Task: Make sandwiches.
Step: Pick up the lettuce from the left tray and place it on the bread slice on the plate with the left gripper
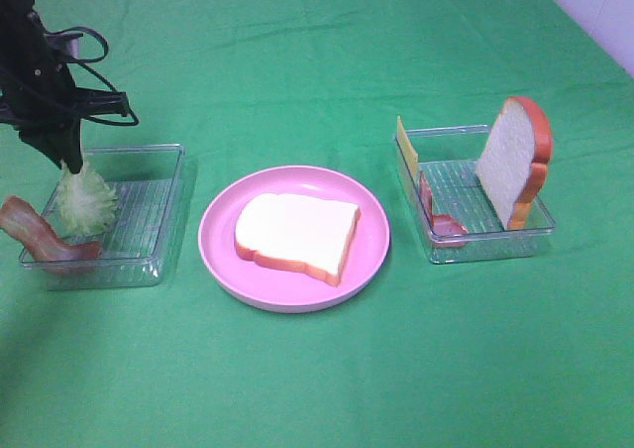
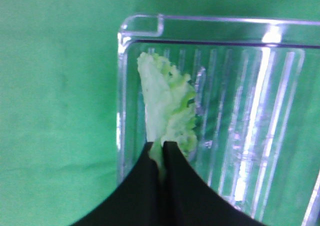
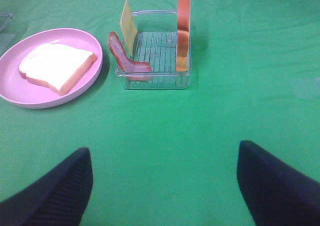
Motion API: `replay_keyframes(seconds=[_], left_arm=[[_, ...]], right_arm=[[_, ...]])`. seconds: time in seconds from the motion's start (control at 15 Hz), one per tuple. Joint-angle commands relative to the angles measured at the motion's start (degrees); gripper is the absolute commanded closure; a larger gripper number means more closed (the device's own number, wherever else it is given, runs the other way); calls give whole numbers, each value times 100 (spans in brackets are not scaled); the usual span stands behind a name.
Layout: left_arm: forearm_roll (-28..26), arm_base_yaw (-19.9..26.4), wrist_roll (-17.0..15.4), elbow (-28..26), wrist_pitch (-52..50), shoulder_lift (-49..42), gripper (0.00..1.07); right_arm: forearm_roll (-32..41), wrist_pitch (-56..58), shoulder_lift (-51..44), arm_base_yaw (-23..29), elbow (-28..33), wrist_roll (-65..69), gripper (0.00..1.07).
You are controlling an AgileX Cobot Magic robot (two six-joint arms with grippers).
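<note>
left jaws: closed hard on one end of the lettuce leaf (image 2: 167,106), holding nothing else
lettuce leaf: hanging from that pinch over the left tray (image 1: 149,220), close to the left edge of the worktop (image 1: 317,389); impossible to tell whether touching the tray floor or just clear of it
handling: judged very light, thin and floppy, with a ruffled rim; likely to swing, curl or fold rather than land flat; no fear of breakage, some of slipping from a shallow pinch
where to hold: by one end, as now, taken deep enough not to slide; free end best left to trail down first
bread slice (image 1: 297,235): flat on the pink plate (image 1: 218,260) in the middle of the worktop, well apart from the leaf; judged stiff and light, a broad level base
bacon strip (image 1: 35,232): draped over the tray wall nearest the left edge, just beside the hanging leaf; easy to snag in passing
right tray (image 1: 490,250): toward the right edge; second bread slice (image 1: 510,161) standing on edge along its right side, cheese slice (image 1: 405,149) upright against the wall facing the plate, second bacon strip (image 1: 444,227) leaning below the cheese
right jaws: spread wide, empty, over bare worktop toward the front edge, well apart from the right tray
</note>
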Motion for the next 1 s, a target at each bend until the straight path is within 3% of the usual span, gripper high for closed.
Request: replay_keyframes(seconds=[0.07, 0.13, 0.27, 0.53, 0.67, 1.0], left_arm=[[-705, -46, 321, -6, -11, -367, 107], [-1495, -46, 676, -6, -97, -607, 107], [-2521, -46, 1123, -6, -69, -688, 107], [-3890, -401, 1782, -6, -115, -676, 107], [-4246, -791, 2000, -6, -115, -579, 107], [-4217, -1748, 2137, 0, -189, 46, 107]], right_arm=[[23, -52, -46, -29, 0, -92, 32], [23, -52, -46, -29, 0, -92, 32], [23, -52, -46, -29, 0, -92, 32], [23, -52, -46, -29, 0, -92, 32], [23, -52, -46, -29, 0, -92, 32], [23, -52, -46, -29, 0, -92, 32]])
